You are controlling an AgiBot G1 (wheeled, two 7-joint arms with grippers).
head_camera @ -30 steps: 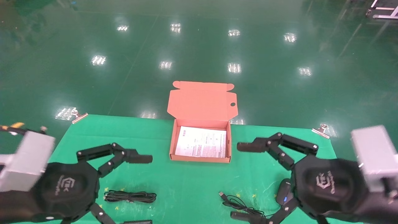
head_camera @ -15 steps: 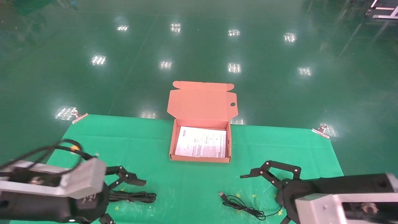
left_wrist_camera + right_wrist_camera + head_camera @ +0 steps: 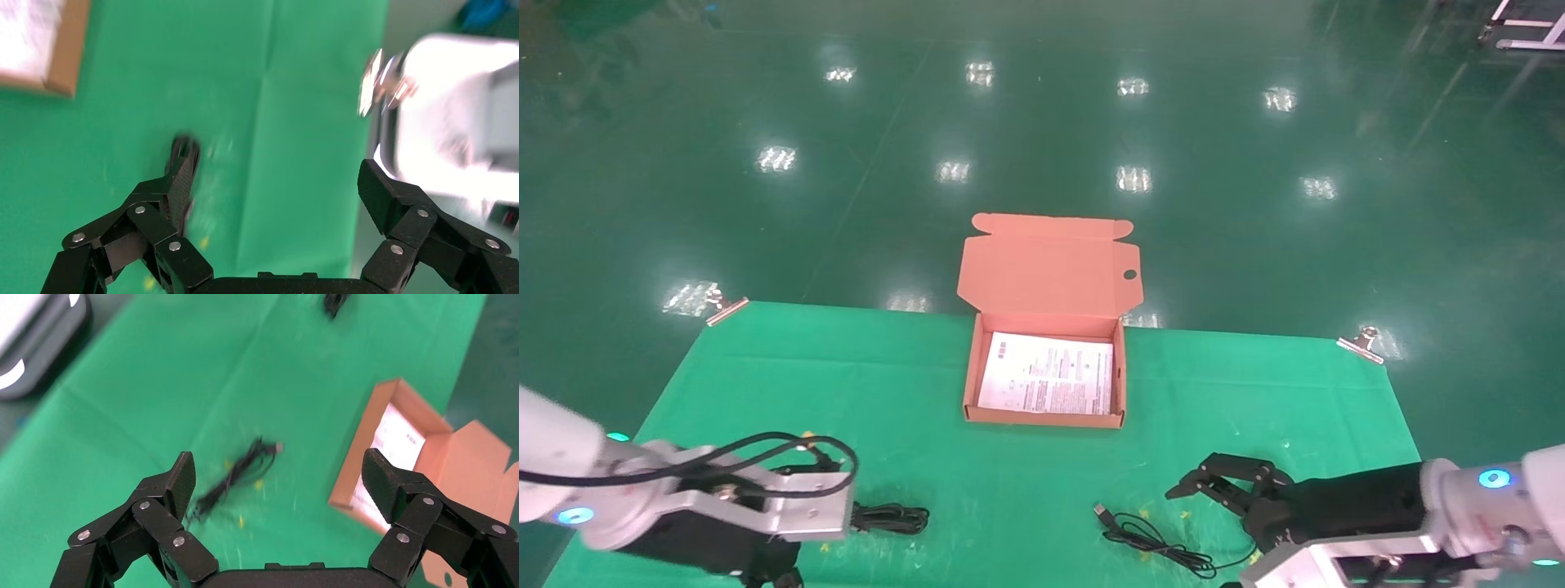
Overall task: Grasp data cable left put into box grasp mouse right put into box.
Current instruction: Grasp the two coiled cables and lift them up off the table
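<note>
Oddly, the leaflet [image 3: 1046, 384] print is unreadable inside the open box [image 3: 1043, 416], mid-frame; left claw [image 3: 278, 190] and right claw [image 3: 278, 481] both spread, empty.

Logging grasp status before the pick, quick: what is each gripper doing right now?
Left gripper: open, empty, still high over the data cable.
Right gripper: open, empty, near the mouse's cord.
</note>
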